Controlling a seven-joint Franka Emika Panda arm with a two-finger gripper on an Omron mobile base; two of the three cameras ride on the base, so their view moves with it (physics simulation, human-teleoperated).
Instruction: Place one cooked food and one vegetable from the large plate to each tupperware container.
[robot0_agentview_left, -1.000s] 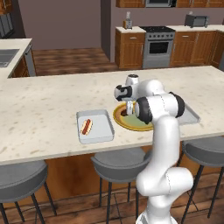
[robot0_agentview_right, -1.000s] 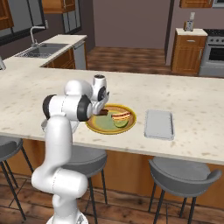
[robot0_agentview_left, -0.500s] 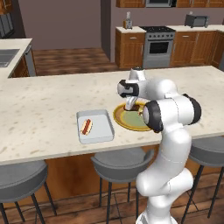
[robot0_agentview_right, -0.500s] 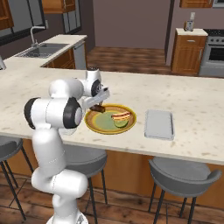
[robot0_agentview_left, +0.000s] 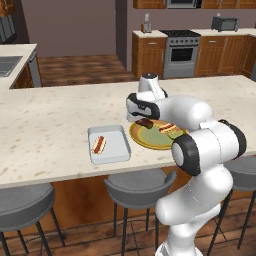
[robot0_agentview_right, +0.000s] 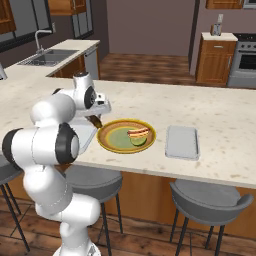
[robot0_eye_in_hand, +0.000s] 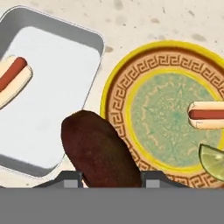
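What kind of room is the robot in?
It looks like a home kitchen. There is a stove with an oven against the far wall, a sink with a tap, wooden cabinets, and bar stools tucked under a long stone counter.

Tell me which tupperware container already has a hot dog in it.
The container beside the large plate, nearest the gripper; the other container holds nothing.

Speckled stone-look counter (robot0_agentview_left: 50, 120), matt pale plastic container (robot0_eye_in_hand: 48, 87), wooden cabinets (robot0_agentview_left: 150, 55) (plate (robot0_eye_in_hand: 118, 109) patterned, ceramic-looking).
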